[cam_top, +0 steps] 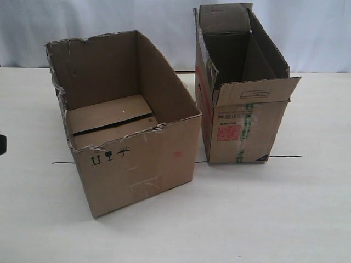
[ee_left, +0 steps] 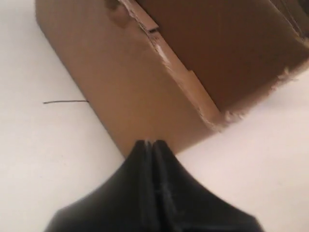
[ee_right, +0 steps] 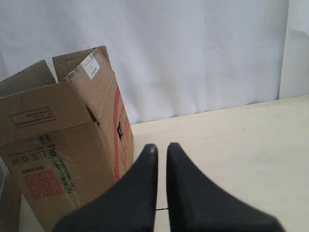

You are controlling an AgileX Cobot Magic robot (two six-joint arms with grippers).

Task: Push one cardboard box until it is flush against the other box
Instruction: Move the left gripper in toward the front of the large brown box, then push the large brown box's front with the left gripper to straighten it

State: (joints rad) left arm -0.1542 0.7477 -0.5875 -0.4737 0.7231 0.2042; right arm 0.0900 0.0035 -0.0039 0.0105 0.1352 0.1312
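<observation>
Left wrist view: the left jaws are closed, the two tips pressed together with nothing between them. They are well above the bench and only line up in this view with the low near corner of the cardboard box (ee_left: 135, 87). Right wrist view: the right jaws are nearly closed, with only a thin slit between them and nothing in it. They are in free air, well short of the other box (ee_right: 63, 145). Exterior view: the cardboard box (cam_top: 137, 159) stands left of centre on the bench (cam_top: 274, 219), turned at a slight angle, with ragged top edges and small black symbols (cam_top: 109, 158) on its near face. The other box (cam_top: 247, 131) stands to its right, upright, flaps raised, and its red label (cam_top: 227, 132) and green-striped tape face the camera. The two are near but apart: a narrow wedge of bare bench shows between their facing walls, so they are not flush. A thin black line (cam_top: 285, 157) runs across the bench and passes under both boxes. Open bench lies in front of both boxes and to either outer side, and a white backdrop (cam_top: 164, 16) closes the far edge. Inside the cardboard box a flat cardboard panel (cam_top: 109, 115) lies with a dark slit along its near edge. The interior of the other box shows only shadowed walls.
</observation>
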